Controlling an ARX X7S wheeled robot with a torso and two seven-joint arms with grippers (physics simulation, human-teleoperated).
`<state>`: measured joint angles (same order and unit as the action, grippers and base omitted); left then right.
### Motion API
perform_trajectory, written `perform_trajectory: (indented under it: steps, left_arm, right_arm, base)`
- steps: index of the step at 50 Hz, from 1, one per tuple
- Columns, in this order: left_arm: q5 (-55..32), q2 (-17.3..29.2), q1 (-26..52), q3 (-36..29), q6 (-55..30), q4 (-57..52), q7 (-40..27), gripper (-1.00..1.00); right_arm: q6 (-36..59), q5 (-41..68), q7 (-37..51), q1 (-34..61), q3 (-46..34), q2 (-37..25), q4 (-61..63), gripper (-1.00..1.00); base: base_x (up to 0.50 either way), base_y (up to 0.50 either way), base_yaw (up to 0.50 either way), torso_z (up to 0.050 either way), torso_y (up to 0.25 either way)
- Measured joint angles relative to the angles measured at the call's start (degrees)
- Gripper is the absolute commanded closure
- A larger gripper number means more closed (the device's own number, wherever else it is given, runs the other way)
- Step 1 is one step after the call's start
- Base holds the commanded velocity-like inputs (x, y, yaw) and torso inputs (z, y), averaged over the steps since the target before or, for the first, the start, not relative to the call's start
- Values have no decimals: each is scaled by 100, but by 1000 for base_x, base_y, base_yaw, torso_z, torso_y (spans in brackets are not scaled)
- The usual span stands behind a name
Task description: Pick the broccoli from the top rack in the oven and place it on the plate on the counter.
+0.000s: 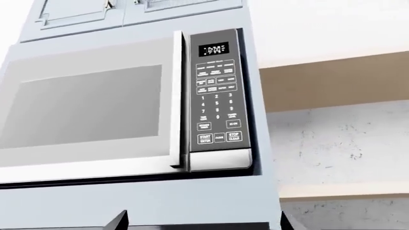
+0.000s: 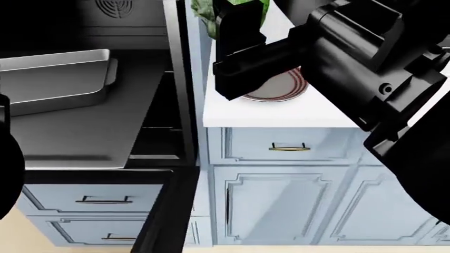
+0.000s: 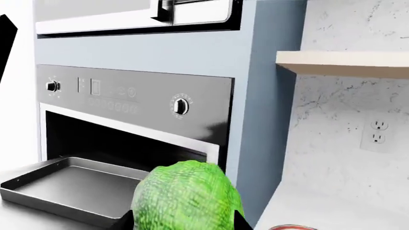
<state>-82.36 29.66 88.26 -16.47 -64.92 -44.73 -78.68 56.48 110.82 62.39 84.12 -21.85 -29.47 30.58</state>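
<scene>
My right gripper is shut on the broccoli, a bright green bumpy lump held between its two dark fingertips. In the head view the right gripper holds the broccoli above the white counter, just right of the oven opening. The plate with red and white rim rings lies on the counter, partly hidden under the right arm. The top rack is pulled out of the oven. My left gripper is open and empty, facing the microwave.
A rimmed grey baking tray sits on the rack, also in the right wrist view. A microwave with a keypad hangs above. The open oven door juts out low. Pale cabinets with a brass handle stand under the counter.
</scene>
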Motion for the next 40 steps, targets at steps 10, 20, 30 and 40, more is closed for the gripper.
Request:
perform_trajectory:
  steps: [10, 20, 30, 40]
  left_arm:
    - [25, 20, -69, -3, 53, -25, 8, -100]
    - [-3, 14, -45, -36, 63, -24, -33, -100]
    - [-63, 16, 3, -56, 68, -14, -82, -100]
    - [-67, 23, -4, -77, 88, -23, -95, -100]
  right_arm:
    - [-8, -62, -36, -30, -37, 2, -5, 100]
    - [-30, -80, -62, -72, -52, -21, 21, 100]
    - [-57, -50, -62, -72, -65, -46, 49, 100]
    - [-96, -70, -68, -104, -80, -40, 78, 100]
  base:
    - [2, -500, 0, 0, 1]
    - [1, -500, 0, 0, 0]
    - [1, -500, 0, 0, 1]
    - [1, -500, 0, 0, 0]
